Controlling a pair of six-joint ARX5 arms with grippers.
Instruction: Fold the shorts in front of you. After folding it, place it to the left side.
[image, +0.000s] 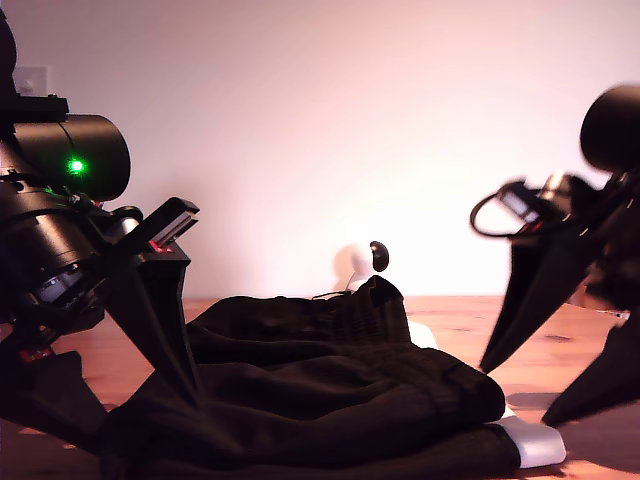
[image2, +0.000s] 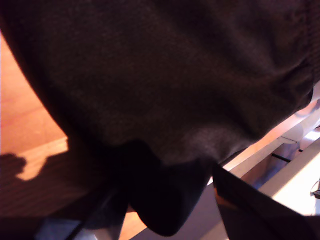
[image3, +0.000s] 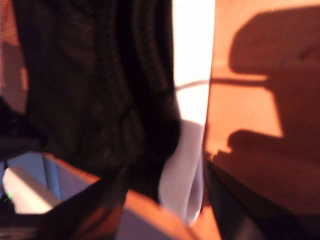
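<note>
The black shorts (image: 330, 380) lie in a wrinkled, layered heap on the wooden table (image: 470, 315), with a small white bit (image: 530, 442) at the edge toward the exterior view's right. My first gripper (image: 130, 420) is at the exterior view's left, fingers spread, pressed into the heap's end. In the first wrist view a lobe of the shorts (image2: 165, 75) bulges between the spread fingers of my first gripper (image2: 165, 215). My second gripper (image: 520, 395) is open at the exterior view's right, just off the fabric. Between the fingers of my second gripper (image3: 170, 215) lie the white bit (image3: 182, 165) and the ribbed waistband (image3: 90, 90).
A small white device with a black round head (image: 368, 262) stands behind the shorts against the pale wall. Bare wood (image3: 260, 125) with the arm's shadow lies beside the waistband. A white strip (image2: 295, 175) runs along the table edge near my first gripper.
</note>
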